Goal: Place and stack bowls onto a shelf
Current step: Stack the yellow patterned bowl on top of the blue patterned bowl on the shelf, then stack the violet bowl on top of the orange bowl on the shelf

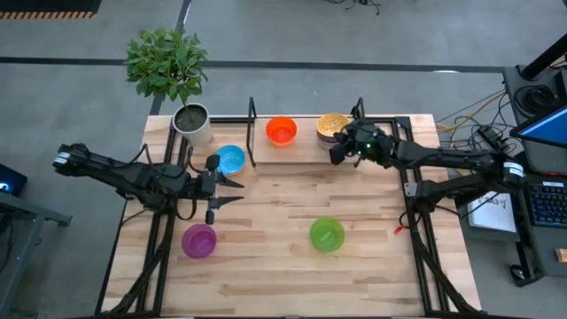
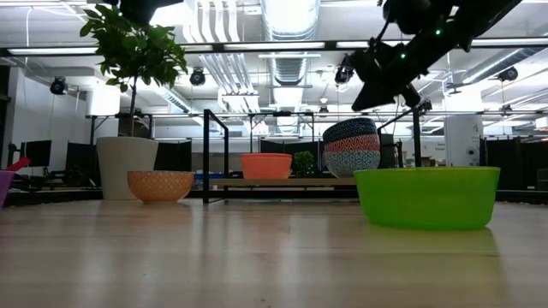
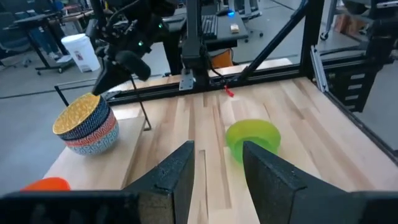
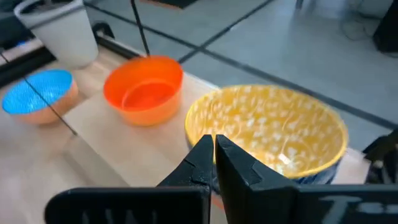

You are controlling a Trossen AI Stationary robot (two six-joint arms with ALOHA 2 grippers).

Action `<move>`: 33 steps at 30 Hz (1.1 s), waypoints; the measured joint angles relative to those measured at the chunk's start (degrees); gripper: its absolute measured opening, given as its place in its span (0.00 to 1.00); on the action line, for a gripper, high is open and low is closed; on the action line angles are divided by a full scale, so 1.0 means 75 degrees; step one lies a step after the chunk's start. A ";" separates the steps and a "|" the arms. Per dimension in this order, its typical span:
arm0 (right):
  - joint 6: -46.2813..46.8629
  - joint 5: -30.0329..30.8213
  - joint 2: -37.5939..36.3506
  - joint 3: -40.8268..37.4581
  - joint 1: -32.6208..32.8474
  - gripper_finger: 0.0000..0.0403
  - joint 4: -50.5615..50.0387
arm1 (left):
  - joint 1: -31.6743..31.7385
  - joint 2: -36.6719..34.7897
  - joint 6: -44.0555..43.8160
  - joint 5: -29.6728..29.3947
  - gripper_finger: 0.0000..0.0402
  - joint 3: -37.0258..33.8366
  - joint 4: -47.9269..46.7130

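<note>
On the shelf (image 1: 306, 158) stand an orange-red bowl (image 1: 281, 131) and a stack (image 2: 351, 145) of bowls topped by the mustard dotted one (image 4: 273, 127). My right gripper (image 4: 214, 144) is shut and hovers just above the stack's near rim, clear of it in the low view (image 2: 370, 92). An orange patterned bowl with a blue inside (image 1: 230, 159) rests on the table left of the shelf. The purple bowl (image 1: 198, 240) and the green bowl (image 1: 327, 234) sit on the near half of the table. My left gripper (image 1: 237, 191) is open, near the blue-lined bowl, and points toward the green bowl (image 3: 252, 138).
A white-grey plant pot (image 1: 192, 122) with a leafy plant stands at the far left corner. Black wire uprights (image 1: 252, 131) rise at both ends of the shelf. Bare tabletop (image 1: 275, 208) lies between the shelf and the near bowls.
</note>
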 joint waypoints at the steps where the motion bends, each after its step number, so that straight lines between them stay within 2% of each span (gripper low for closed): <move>1: 0.0042 -0.0015 0.0105 0.0000 -0.0002 0.02 0.0015 | 0.0003 -0.0007 0.0041 -0.0001 0.30 -0.0037 0.0021; 8: 0.0250 0.0285 0.0619 0.0038 0.0004 0.02 0.0014 | 0.0005 -0.0129 0.0323 0.0000 0.30 0.0306 -0.0325; 15: 0.0577 0.0353 0.0378 0.0200 0.0227 0.02 -0.0210 | -0.0024 -0.0226 -0.0577 0.0028 0.30 0.0169 -0.0916; 26: 0.0406 0.0336 -0.0095 0.0752 0.1977 0.02 -0.0142 | -0.0018 -0.0222 -0.0750 0.0008 0.30 0.0011 -0.1239; 33: 0.0440 0.0381 -0.0092 0.0778 0.2516 0.02 -0.0100 | -0.0018 -0.0157 -0.0737 -0.0571 0.30 0.0011 -0.1264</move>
